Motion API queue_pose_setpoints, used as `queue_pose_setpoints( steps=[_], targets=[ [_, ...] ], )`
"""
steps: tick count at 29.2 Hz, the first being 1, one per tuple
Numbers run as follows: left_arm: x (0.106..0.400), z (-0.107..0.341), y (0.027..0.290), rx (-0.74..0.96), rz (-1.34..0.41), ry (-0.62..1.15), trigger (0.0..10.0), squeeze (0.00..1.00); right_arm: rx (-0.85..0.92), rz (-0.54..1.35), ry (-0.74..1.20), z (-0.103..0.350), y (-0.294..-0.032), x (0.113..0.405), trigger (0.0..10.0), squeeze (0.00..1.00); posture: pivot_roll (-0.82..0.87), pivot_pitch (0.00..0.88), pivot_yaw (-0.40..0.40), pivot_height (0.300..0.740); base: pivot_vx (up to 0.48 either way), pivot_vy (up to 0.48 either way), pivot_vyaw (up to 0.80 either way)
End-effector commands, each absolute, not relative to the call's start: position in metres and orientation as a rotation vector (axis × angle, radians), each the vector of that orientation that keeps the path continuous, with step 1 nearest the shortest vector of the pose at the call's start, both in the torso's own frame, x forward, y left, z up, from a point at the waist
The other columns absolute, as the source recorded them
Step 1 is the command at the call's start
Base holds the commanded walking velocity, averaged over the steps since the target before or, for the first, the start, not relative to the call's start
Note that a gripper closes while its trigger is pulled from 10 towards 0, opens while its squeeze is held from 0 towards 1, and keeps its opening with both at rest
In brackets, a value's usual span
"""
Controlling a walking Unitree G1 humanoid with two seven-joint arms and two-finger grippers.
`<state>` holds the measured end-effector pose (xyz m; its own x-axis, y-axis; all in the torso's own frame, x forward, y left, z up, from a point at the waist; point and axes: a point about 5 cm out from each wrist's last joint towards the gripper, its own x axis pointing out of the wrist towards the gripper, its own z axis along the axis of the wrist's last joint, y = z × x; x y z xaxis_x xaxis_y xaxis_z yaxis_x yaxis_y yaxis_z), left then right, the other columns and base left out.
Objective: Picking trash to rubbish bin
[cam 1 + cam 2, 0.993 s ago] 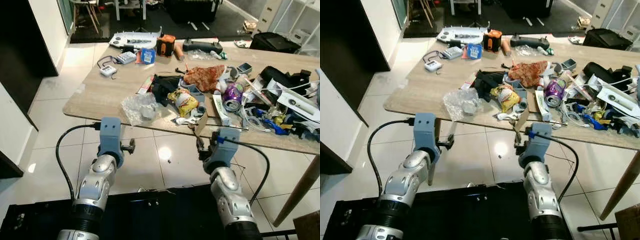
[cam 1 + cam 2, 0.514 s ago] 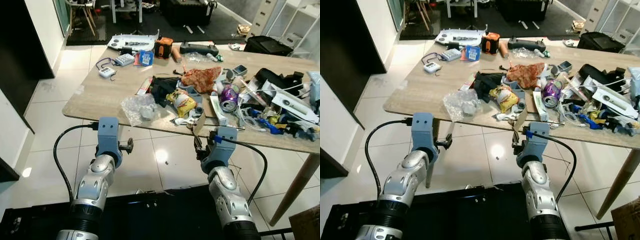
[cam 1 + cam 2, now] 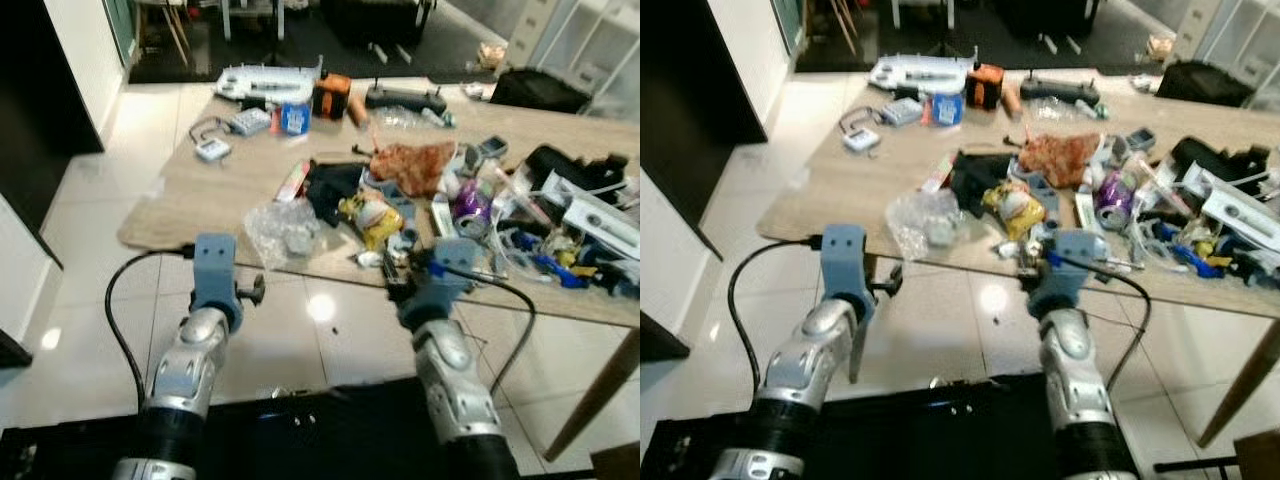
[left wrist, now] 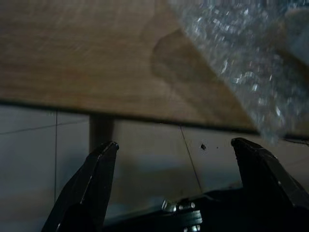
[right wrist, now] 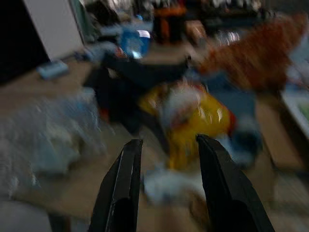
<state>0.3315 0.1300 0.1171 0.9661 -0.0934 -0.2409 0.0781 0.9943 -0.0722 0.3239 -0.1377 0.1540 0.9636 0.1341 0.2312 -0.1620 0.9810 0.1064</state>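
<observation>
The right gripper (image 5: 166, 186), fingers parted and empty, points at the yellow wrapper (image 5: 200, 121) just ahead; blurred approach risks nudging neighbouring clutter instead; left gripper (image 4: 176, 188) gapes wide, empty, in front of the table edge (image 4: 96, 104).

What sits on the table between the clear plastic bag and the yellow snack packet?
In the left eye view, a crumpled black item lies between the clear plastic bag and the yellow snack packet, overlapping both, with bare table just below it.

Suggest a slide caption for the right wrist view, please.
Right gripper, fingers open, approaching the yellow snack wrapper amid blurred clutter on the wooden table.
</observation>
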Motion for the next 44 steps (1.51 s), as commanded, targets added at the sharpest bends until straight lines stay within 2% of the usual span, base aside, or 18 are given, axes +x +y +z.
queue_pose_setpoints(
  steps=[1,8,18,44],
  targets=[
    [0.330,0.113,0.129,-0.064,-0.088,0.261,10.0,0.00,0.109,0.170,-0.291,0.169,-0.140,0.324,10.0,0.00,0.02,0.114,-0.023,0.740,0.000,0.000,0.00],
    [0.330,0.114,0.128,-0.067,-0.089,0.260,10.0,0.00,0.090,0.219,-0.351,0.188,-0.134,0.328,10.0,0.00,0.02,0.118,-0.024,0.740,0.000,0.000,0.00],
    [0.330,0.115,0.128,-0.072,-0.088,0.254,10.0,0.00,0.066,0.243,-0.297,0.181,-0.131,0.329,10.0,0.00,0.02,0.118,-0.024,0.740,0.000,0.000,0.00],
    [0.331,0.116,0.128,-0.067,-0.087,0.249,10.0,0.00,0.074,0.241,-0.259,0.174,-0.130,0.327,10.0,0.00,0.02,0.118,-0.024,0.740,0.246,0.000,0.00]
  ],
)
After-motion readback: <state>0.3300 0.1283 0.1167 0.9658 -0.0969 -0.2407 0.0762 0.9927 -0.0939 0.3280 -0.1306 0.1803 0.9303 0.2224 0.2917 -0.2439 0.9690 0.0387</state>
